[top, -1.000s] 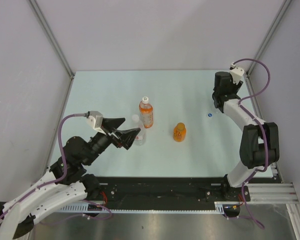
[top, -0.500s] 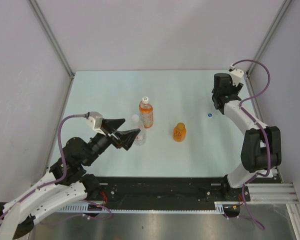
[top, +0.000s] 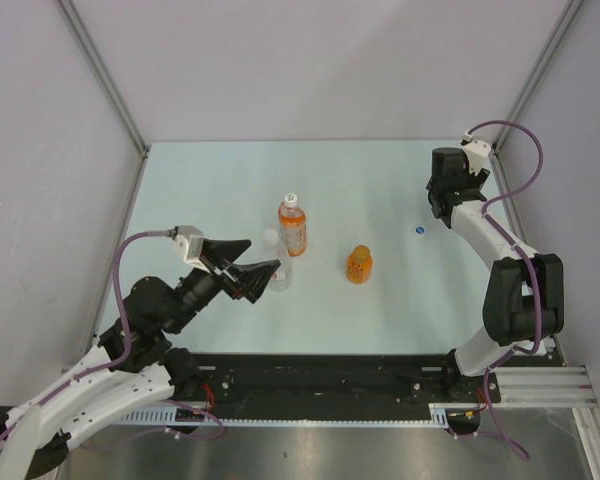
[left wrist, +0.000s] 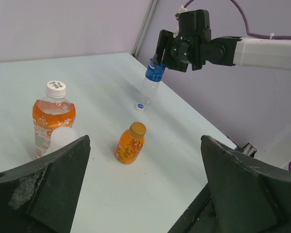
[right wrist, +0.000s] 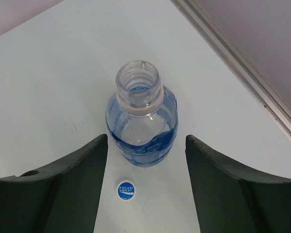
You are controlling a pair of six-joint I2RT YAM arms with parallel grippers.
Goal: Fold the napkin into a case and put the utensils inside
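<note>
The right gripper point(right wrist: 145, 140) hangs above an uncapped clear plastic bottle with a blue label point(right wrist: 141, 127), which stands upright near the far right corner of the pale green table point(top: 200, 190). Its jaws are partly spread, one on each side of the bottle's shoulder, with a gap showing on both sides. A small round blue-and-white cap point(right wrist: 126, 190) lies flat on the table just beside the bottle's base.

The left gripper point(top: 263, 253) is spread wide and holds nothing. It points toward the middle of the table. In front of it stands a tall bottle of orange drink with a white cap point(top: 293, 225). Close beside that bottle is what may be a clear capped bottle point(top: 279, 272), though its shape is hard to read. A short orange bottle with an orange cap point(top: 358, 265) stands apart, to the right.
</note>
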